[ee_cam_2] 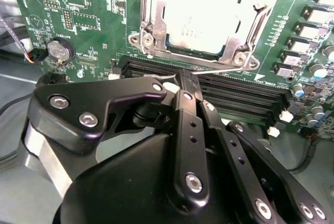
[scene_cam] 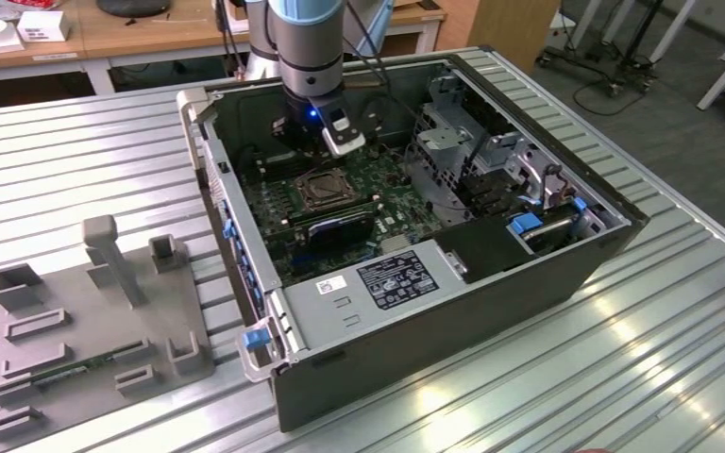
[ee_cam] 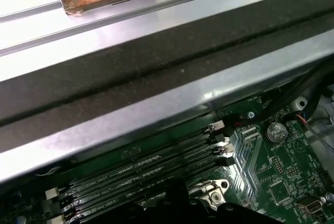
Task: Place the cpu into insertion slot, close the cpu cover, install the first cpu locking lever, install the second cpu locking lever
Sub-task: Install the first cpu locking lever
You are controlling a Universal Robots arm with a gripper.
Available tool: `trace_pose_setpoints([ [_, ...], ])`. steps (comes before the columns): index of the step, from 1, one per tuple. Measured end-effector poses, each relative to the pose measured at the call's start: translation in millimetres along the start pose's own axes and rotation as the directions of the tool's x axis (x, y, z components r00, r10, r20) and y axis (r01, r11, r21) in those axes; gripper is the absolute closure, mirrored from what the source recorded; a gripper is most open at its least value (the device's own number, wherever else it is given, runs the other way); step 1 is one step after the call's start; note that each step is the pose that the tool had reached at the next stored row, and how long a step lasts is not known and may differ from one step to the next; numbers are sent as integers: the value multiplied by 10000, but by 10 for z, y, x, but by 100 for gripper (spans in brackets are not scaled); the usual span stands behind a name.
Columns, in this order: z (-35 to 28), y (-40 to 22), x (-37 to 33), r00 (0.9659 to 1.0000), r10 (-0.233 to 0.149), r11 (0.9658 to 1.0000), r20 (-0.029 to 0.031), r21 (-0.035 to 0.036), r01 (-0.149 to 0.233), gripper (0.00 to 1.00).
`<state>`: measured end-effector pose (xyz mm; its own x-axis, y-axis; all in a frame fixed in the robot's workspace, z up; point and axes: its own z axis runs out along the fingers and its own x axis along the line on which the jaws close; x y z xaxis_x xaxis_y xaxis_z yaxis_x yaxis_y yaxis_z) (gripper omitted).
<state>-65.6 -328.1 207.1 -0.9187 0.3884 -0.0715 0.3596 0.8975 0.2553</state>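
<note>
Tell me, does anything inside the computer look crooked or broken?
Nothing looks broken. The cpu lies flat and square in the insertion slot, under the cpu cover. The gripper pinches a thin metal lever beside the socket.

Scene evenly lit from overhead; streaks of glare thrown along ribbed metal table point(scene_cam: 615, 359) in exterior view. Computer case point(scene_cam: 463, 311) interior left in shadow. Cpu point(ee_cam_2: 203, 18) washed pale by reflection in second wrist view; gripper point(ee_cam_2: 189, 78) rendered soft, close to lens. Case wall point(ee_cam: 156, 72) blurred in first wrist view.

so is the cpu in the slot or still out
In. The cpu lies flat inside the insertion slot, with the cpu cover framing it in the second wrist view.
</note>
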Motion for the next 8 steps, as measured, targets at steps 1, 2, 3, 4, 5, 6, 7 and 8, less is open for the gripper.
trace_pose_setpoints([
  [1,3,3,0,10000,21,10000,6,2,-21,89],
  [2,4,4,0,10000,39,10000,11,2,-39,89],
  [3,5,4,0,10000,63,10000,17,4,-63,89],
  [4,5,4,1,9999,107,9999,29,6,-107,89],
  [5,6,4,1,9998,174,9998,46,10,-174,89],
  [6,6,4,1,9996,256,9997,68,17,-256,89],
  [7,6,4,1,9994,337,9994,90,22,-337,89],
  [8,6,4,0,9992,398,9992,106,25,-398,89],
])
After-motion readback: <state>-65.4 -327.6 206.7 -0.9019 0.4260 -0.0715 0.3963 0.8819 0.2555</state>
